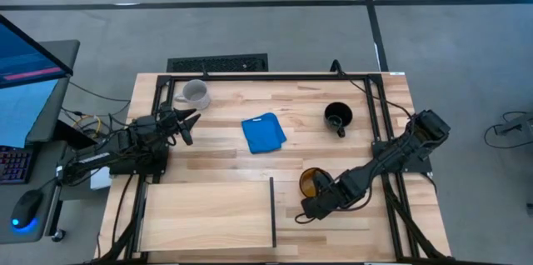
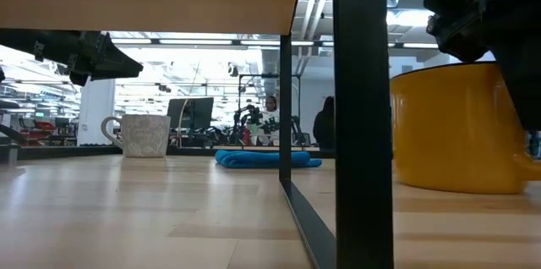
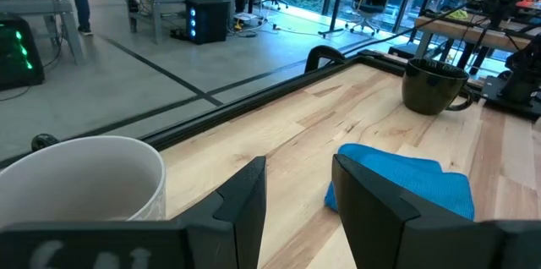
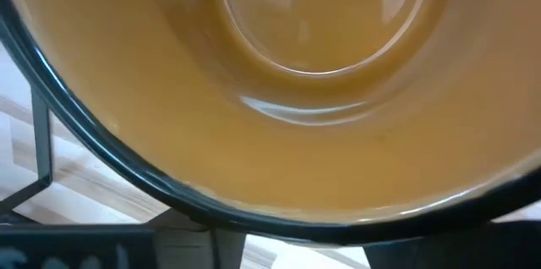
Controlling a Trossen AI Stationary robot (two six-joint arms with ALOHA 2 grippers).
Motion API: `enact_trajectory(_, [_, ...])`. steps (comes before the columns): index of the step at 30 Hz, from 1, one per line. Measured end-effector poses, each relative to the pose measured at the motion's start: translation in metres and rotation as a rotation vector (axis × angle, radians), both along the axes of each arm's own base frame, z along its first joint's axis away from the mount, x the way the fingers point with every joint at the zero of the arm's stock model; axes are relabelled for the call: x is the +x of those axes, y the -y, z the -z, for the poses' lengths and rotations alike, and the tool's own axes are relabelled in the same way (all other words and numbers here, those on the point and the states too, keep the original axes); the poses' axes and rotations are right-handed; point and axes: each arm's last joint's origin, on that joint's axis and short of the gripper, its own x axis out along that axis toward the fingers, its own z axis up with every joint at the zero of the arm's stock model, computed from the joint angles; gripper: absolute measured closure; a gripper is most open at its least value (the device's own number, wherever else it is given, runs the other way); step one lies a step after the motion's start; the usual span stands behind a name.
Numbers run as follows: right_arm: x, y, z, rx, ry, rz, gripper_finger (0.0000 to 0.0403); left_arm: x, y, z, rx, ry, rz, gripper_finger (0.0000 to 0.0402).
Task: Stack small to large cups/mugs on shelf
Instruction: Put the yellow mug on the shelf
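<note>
Mugs number three in the high view, and none sits on the shelf (image 1: 208, 213) yet, so by my reading the stacking has hardly begun. The yellow mug (image 1: 310, 182) stands on the tabletop (image 1: 308, 111) just beside the shelf's dark divider (image 1: 272, 211), with the right gripper (image 1: 315, 207) over its near rim. The white mug (image 1: 195, 93) is at the far left corner, the left gripper (image 1: 188, 125) just beside it. The black mug (image 1: 338, 117) stands alone toward the far right, one blue cloth (image 1: 263, 132) between it and the white one. All three still have to be nested and placed.

From the low view, the yellow mug (image 2: 452, 125) rests flat on the tabletop with the right gripper's dark body above its rim; whether it is gripped I cannot tell. The white mug (image 2: 144, 135) and cloth (image 2: 266, 159) stand beyond, with the left arm raised above them.

Through the left wrist view, that gripper's jaws stand apart and empty, with the white mug (image 3: 80, 180) beside them, and the cloth (image 3: 406, 184) and black mug (image 3: 435, 85) ahead.

The yellow mug's (image 4: 279, 91) inside fills most of the right wrist view; the jaws stand apart at the bottom edge.
</note>
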Motion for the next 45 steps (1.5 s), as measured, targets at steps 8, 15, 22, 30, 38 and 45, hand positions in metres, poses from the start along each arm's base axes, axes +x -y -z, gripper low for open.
enact_trajectory(8, [0.002, 0.004, -0.003, -0.018, 0.015, -0.018, 0.0287, 0.000, 0.000, 0.000, 0.000, 0.000, 0.000, 0.0274])
enact_trajectory(15, [0.003, 0.004, -0.003, -0.029, 0.026, -0.014, 0.0297, 0.000, 0.000, 0.000, -0.001, 0.000, 0.000, 0.0274])
enact_trajectory(22, [0.006, 0.004, -0.007, -0.024, 0.010, -0.012, 0.0299, 0.000, 0.000, 0.000, -0.001, -0.001, 0.000, 0.0274])
enact_trajectory(30, [0.012, 0.011, -0.011, -0.016, 0.007, -0.019, 0.0302, 0.000, 0.000, 0.000, -0.001, -0.001, 0.001, 0.0274])
enact_trajectory(38, [0.017, 0.017, -0.011, -0.017, 0.018, -0.007, 0.0302, 0.000, 0.000, 0.001, -0.006, -0.013, 0.001, 0.0274])
enact_trajectory(45, [0.021, 0.024, -0.012, -0.030, 0.027, 0.001, 0.0302, 0.000, 0.000, 0.001, -0.007, -0.016, 0.001, 0.0274])
